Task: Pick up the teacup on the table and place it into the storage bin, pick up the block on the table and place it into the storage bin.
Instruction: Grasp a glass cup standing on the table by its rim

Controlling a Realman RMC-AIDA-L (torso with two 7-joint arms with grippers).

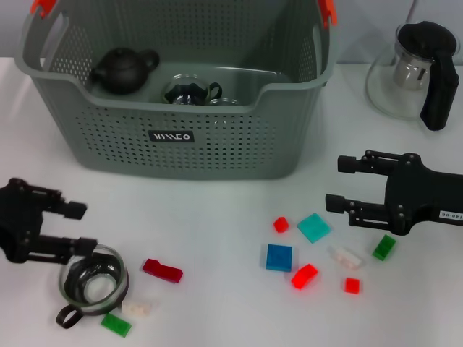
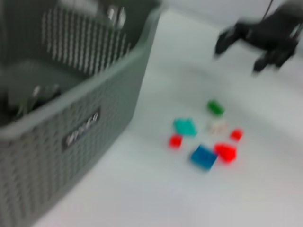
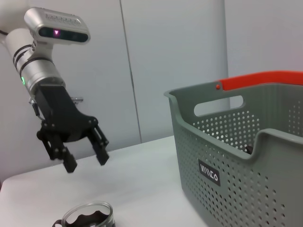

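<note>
White table (image 1: 217, 238); left gripper (image 1: 79, 228) partly open above teacup (image 1: 92, 283), empty.

Open tabletop (image 1: 217, 217) before storage bin (image 1: 217, 155)

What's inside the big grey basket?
Inside the storage bin sit a dark teapot and a glass cup with a dark handle. Something more glassy peeks beside it, but the front wall hides most of it and the floor.
</note>
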